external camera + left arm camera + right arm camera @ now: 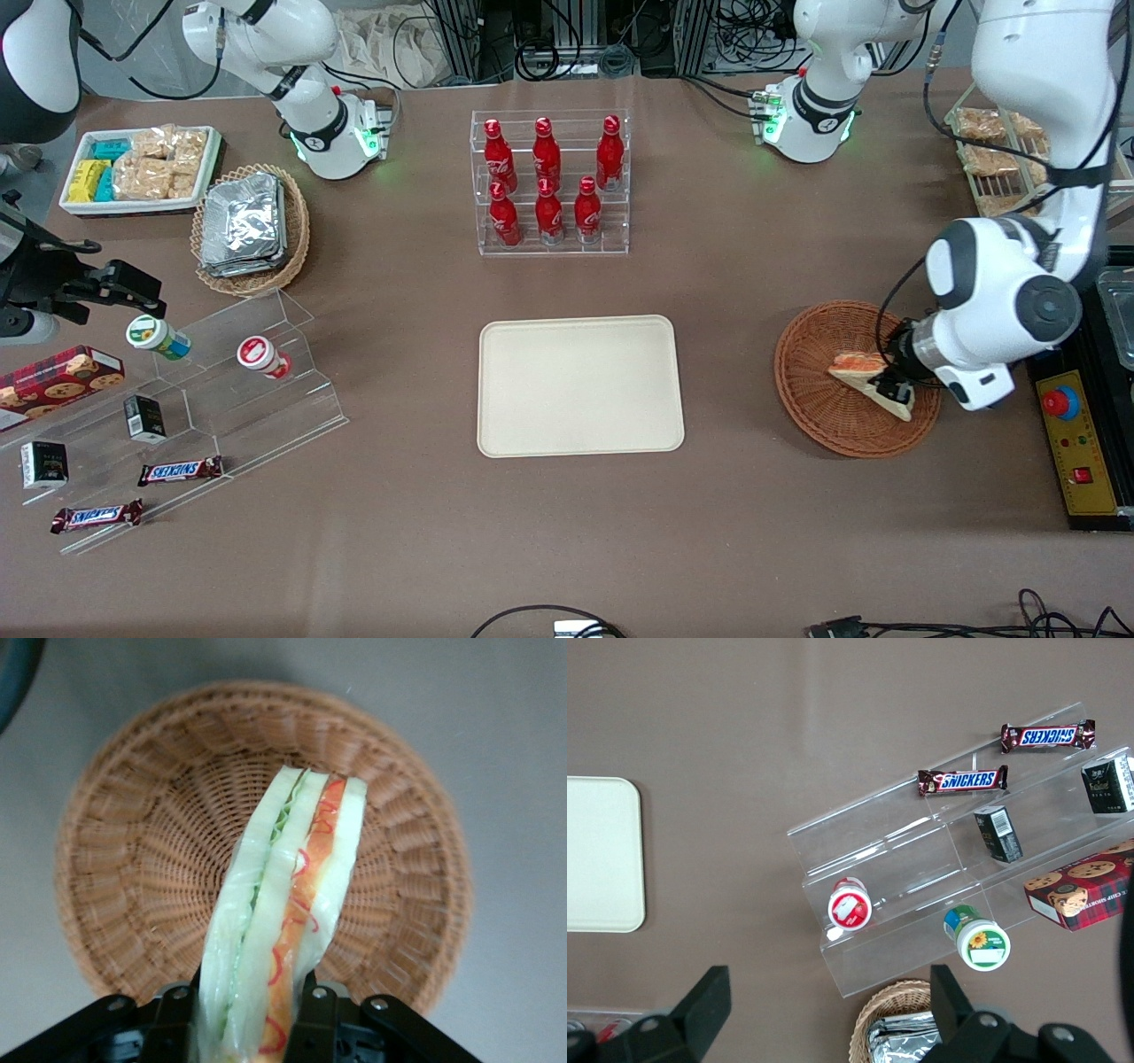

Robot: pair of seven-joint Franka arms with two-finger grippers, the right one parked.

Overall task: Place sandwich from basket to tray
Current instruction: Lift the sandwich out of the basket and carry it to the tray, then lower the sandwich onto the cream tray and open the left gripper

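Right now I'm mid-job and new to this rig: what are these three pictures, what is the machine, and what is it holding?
The machine is a pair of white robot arms at a brown table. The front view looks down across the whole table. The left wrist view comes from a camera on the working arm, looking past its fingers. The right wrist view comes from the parked arm.

The working arm's gripper is above the reddish-brown wicker basket, with its fingers closed on the sandwich, a wrapped triangular wedge. The cream tray lies mid-table with nothing on it. Cola bottles stand farther from the front camera; Snickers bars and small boxes sit toward the parked arm's end.
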